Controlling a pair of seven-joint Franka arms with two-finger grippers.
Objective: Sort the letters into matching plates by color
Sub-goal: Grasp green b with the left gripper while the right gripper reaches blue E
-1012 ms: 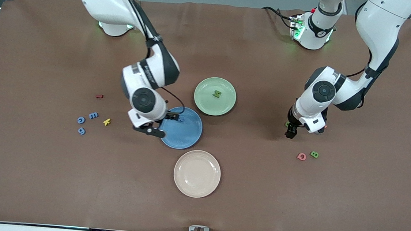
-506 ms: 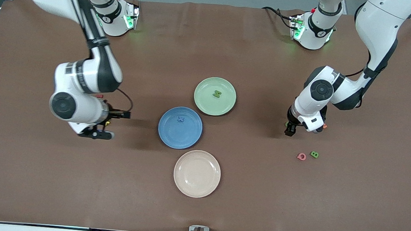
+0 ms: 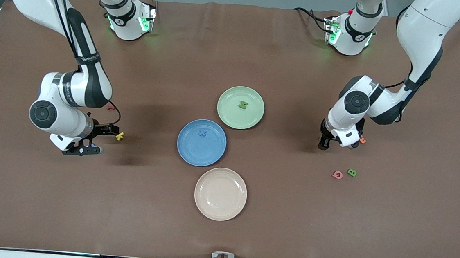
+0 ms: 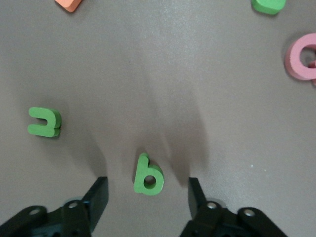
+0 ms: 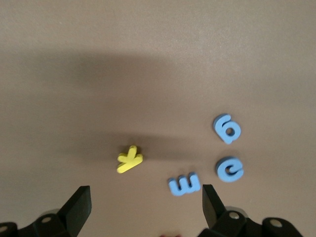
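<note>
My left gripper (image 4: 147, 195) is down at the table near the left arm's end (image 3: 324, 144), open, with a green letter b (image 4: 148, 177) lying between its fingers (image 4: 97, 197), untouched. Another green letter (image 4: 44, 122) lies close by. The green plate (image 3: 231, 114) holds one green letter (image 3: 243, 104), and the blue plate (image 3: 203, 153) holds a blue X (image 3: 202, 133). My right gripper (image 5: 145, 197) hangs open over the table at the right arm's end (image 3: 91, 139). Under it lie three blue letters (image 5: 184, 183), hidden by the arm in the front view.
A cream plate (image 3: 220, 194) sits nearer the front camera than the blue plate. A yellow k (image 3: 120, 136) lies beside the right gripper. A pink Q (image 3: 337, 174) and a green B (image 3: 351, 172) lie near the left gripper, an orange letter (image 3: 362, 140) beside it.
My right arm has swung from over the blue plate to the loose letters at its end, leaving the blue X in the plate. My left gripper's fingers have narrowed around the green b.
</note>
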